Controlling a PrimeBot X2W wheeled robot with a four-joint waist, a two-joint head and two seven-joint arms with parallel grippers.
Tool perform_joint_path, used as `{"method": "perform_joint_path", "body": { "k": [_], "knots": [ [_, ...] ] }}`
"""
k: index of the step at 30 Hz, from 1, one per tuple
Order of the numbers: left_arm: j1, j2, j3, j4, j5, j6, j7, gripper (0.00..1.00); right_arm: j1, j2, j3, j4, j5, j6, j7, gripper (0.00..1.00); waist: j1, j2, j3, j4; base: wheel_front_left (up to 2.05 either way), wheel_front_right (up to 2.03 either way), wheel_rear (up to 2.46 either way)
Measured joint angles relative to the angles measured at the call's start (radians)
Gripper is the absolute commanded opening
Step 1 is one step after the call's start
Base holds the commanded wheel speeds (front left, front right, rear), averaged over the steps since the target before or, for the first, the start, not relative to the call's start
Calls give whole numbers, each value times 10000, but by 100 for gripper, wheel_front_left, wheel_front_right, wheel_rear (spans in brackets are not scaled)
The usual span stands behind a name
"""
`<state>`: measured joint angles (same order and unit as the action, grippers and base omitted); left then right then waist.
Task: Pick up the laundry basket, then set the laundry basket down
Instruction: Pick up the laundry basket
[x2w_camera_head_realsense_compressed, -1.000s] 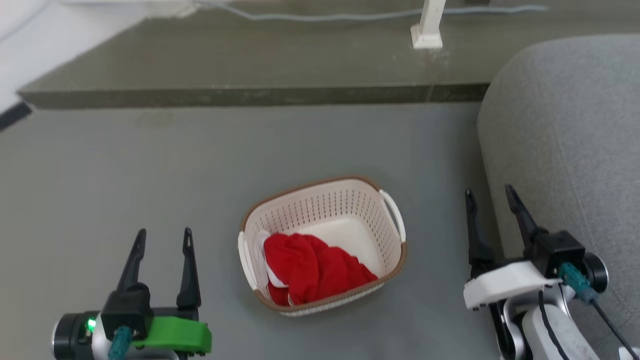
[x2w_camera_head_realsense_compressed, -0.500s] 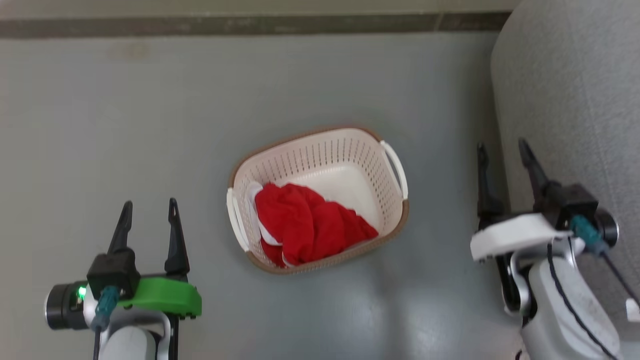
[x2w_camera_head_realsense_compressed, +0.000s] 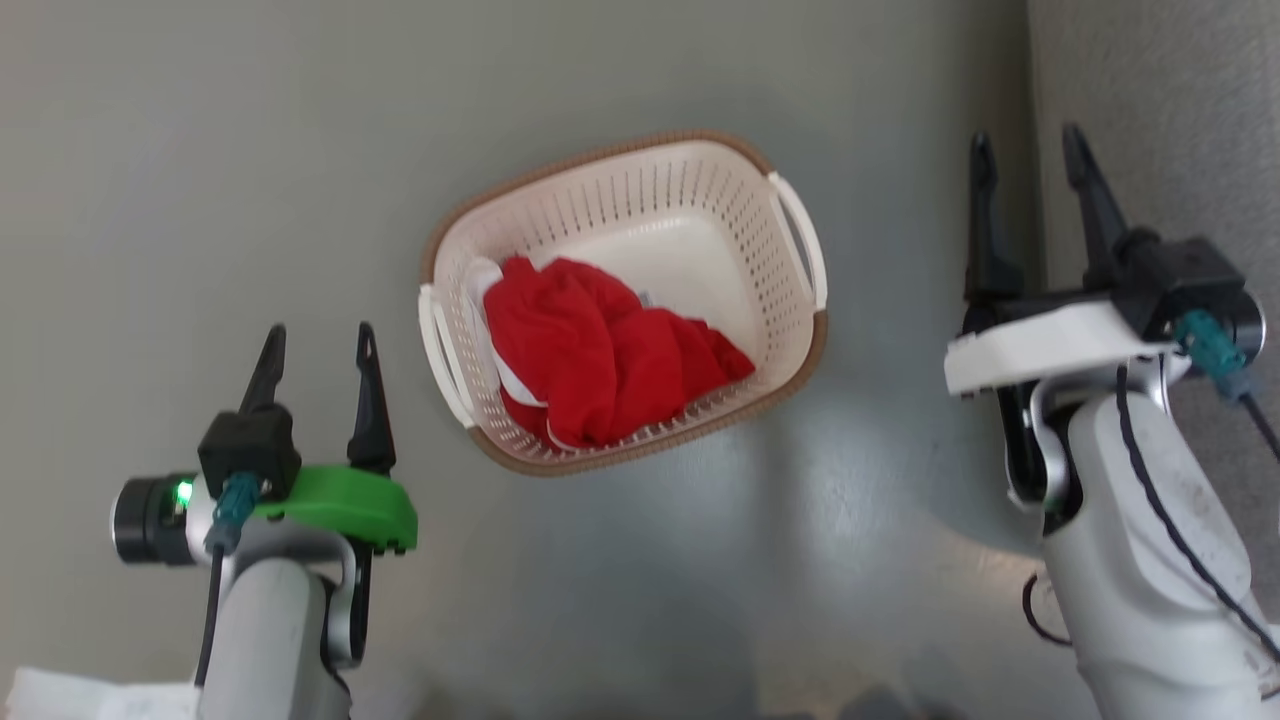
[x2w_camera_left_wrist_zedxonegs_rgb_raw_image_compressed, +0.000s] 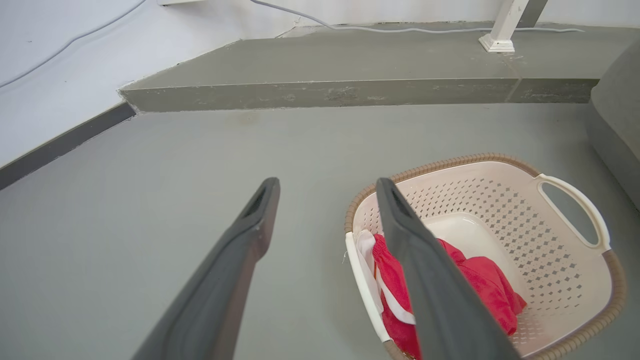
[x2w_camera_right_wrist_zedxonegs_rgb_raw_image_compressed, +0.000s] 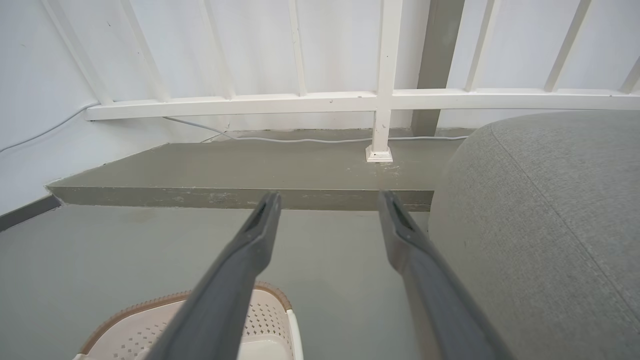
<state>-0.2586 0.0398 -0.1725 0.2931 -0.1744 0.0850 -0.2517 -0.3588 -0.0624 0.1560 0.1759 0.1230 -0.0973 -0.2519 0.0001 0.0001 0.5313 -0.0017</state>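
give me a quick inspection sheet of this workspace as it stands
surface: grey floor, with a raised step at the far side
job's things: laundry basket stands on the floor between the grippers, untouched
clutter: red cloth with white trim lies in the basket
grippers: left gripper open, apart from the basket; right gripper open, apart from it, beside the sofa
cables: pale cable runs along the step by the wall
surroundings: grey sofa on the right, white railing behind the step
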Motion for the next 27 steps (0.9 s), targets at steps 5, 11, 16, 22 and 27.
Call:
{"method": "perform_joint_path", "body": {
  "k": [5, 11, 16, 22, 27],
  "knots": [
    [-644, -21, -184, 389, -71, -59, 0, 100, -647, 0, 35, -186, -2, 6, -2, 100, 0, 0, 714, -64, 0, 0, 0],
    [-1389, -36, -213, 1122, -77, -102, 0, 100, -1339, -2, 27, -593, -13, 6, -29, 100, 0, 0, 1566, -207, 0, 0, 0],
    [-2129, -50, -293, 1626, -90, -203, 0, 100, -1761, 0, -163, -790, -15, 4, -29, 100, 1, 0, 2259, -360, 0, 0, 0],
    [-2415, -96, -320, 2466, -159, -307, 0, 100, -1914, 2, -247, -803, -15, 2, -29, 100, 1, 0, 2874, -518, 0, 0, 0],
    [-2764, -100, -217, 2846, -161, -305, 0, 100, -2059, 2, -236, -807, -15, 2, -29, 100, 1, 0, 3150, -638, 0, 0, 0]
  ]
}}
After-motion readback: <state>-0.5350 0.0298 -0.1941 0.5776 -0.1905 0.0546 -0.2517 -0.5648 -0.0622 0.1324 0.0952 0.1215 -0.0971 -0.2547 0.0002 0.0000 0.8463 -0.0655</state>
